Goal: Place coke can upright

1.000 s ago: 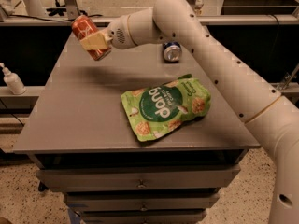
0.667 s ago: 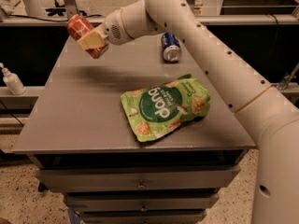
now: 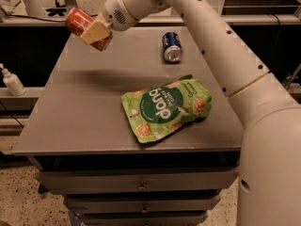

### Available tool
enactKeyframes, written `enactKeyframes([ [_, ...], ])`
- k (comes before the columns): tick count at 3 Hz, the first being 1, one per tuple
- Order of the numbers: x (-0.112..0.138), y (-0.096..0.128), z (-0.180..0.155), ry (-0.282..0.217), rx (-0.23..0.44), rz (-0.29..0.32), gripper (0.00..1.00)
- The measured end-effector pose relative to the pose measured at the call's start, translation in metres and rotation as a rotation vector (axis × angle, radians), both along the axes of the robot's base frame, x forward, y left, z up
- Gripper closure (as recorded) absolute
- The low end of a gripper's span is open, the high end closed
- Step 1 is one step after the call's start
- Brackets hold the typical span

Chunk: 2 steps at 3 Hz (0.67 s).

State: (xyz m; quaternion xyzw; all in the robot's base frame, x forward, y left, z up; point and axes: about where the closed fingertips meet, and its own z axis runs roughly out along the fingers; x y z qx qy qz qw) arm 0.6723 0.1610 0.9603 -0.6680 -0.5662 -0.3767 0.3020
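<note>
In the upper left of the frame the end effector (image 3: pixel 95 32) is clamped around the coke can (image 3: pixel 76 21). Its beige fingers (image 3: pixel 94 30) cross the can's middle, so red shows on either side of them. The can is held in the air over the far left corner of the tabletop (image 3: pixel 80 112). It is tilted, with one end pointing to the upper left and the other down to the right, and it touches no surface. The white arm (image 3: pixel 211 36) reaches in from the right side of the frame and sweeps across the top toward that corner.

A blue can (image 3: pixel 172 46) lies on its side near the far edge, right of centre, with its silver end facing the viewer. It is well apart from the held can. A green snack pouch (image 3: pixel 167 107) lies flat at centre right, nearer the front edge, and it too is clear of the end effector. The tabletop under the held can is bare grey, crossed by a soft shadow.

Drawers (image 3: pixel 138 182) sit under the tabletop at the bottom of the frame. A white bottle (image 3: pixel 11 81) stands on a lower ledge at the left edge.
</note>
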Motion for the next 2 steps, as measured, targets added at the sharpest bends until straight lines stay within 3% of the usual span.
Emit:
enactKeyframes([
  [1,-0.016,-0.021,0.011,-0.024,0.036,0.029,1.00],
  [2,-0.031,-0.070,0.017,-0.049,0.093,0.020,1.00],
])
